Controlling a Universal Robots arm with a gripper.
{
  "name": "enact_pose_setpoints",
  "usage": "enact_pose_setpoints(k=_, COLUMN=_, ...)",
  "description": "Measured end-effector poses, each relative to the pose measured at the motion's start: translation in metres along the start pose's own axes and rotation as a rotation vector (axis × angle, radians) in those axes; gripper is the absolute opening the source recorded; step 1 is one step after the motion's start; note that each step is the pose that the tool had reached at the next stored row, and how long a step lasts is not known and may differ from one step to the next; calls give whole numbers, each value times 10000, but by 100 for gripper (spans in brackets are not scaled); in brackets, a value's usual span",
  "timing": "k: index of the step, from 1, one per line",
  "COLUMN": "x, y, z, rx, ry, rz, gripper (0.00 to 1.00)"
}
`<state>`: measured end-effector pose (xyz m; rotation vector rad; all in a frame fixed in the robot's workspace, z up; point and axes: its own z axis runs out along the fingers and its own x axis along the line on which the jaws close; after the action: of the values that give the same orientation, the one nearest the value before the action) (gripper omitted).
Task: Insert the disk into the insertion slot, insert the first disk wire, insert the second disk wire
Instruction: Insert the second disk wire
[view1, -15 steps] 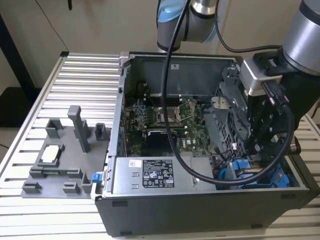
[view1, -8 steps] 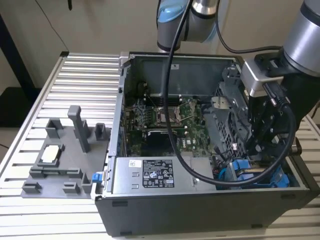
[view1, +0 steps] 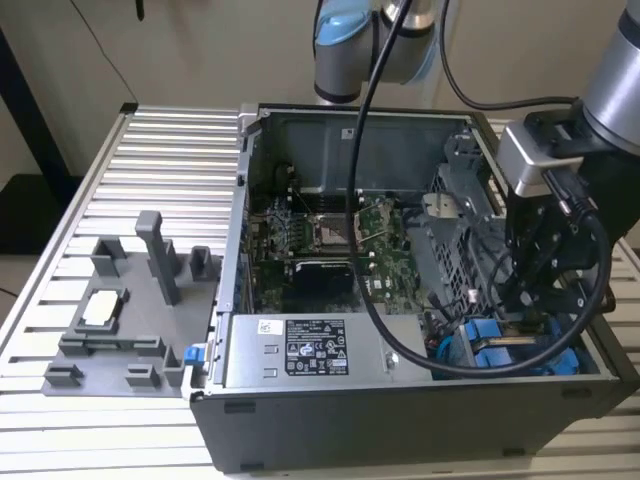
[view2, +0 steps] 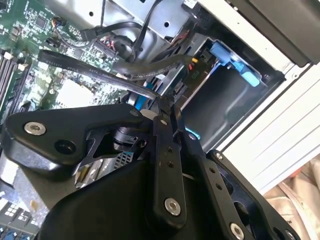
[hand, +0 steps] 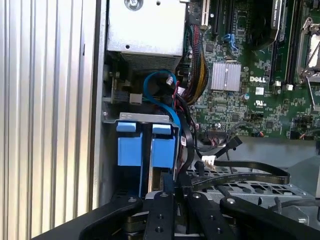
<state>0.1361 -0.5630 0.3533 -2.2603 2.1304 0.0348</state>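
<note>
Inside the open computer case, two blue carrier fronts stand side by side in the grey insertion slot. A beige edge of the disk shows between them. In the exterior view the blue carriers lie at the case's lower right corner. My gripper reaches down into that corner, just above them. Its fingertips are close together around a black disk wire. In the second wrist view the gripper pinches this wire beside a flat black cable.
The motherboard fills the case floor, and a silver labelled box sits at the front. A perforated drive cage stands beside my arm. Blue and black cables loop near the carriers. A grey fixture rests on the slatted table at the exterior view's left.
</note>
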Motion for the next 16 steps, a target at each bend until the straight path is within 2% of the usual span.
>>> enact_pose_setpoints(k=3, x=5, y=-44, z=9, rx=-75, ry=1, rz=3, gripper=16)
enact_pose_setpoints(k=6, x=15, y=-63, z=18, rx=-105, ry=2, rz=4, gripper=16)
enact_pose_setpoints(k=16, x=50, y=-91, z=57, rx=-115, ry=2, rz=5, gripper=16)
